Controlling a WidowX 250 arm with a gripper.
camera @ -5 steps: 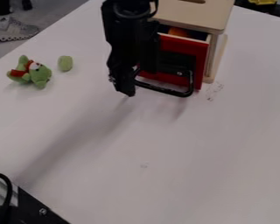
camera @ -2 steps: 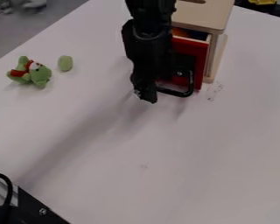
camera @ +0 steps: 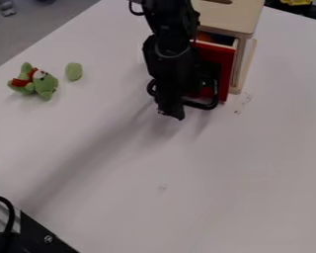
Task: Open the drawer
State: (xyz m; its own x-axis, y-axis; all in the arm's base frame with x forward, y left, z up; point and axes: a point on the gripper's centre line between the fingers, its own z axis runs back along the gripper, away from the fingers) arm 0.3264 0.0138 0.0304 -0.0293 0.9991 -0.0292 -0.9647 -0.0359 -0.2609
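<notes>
Got red-fronted drawer point(camera: 225, 55) at upper right, partly out of wooden cabinet point(camera: 230, 17), with orange item point(camera: 204, 36) inside. Got black handle point(camera: 210, 105) on drawer front, partly hidden behind gripper point(camera: 171, 113). Can't tell jaw state, spread or pressed together. Farther left on white table point(camera: 187, 197): green-and-red plush point(camera: 45, 84), near green oval piece point(camera: 73, 71).

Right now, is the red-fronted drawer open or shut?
Partly open: the red front stands out from the wooden box, with a gap behind its top edge.
</notes>
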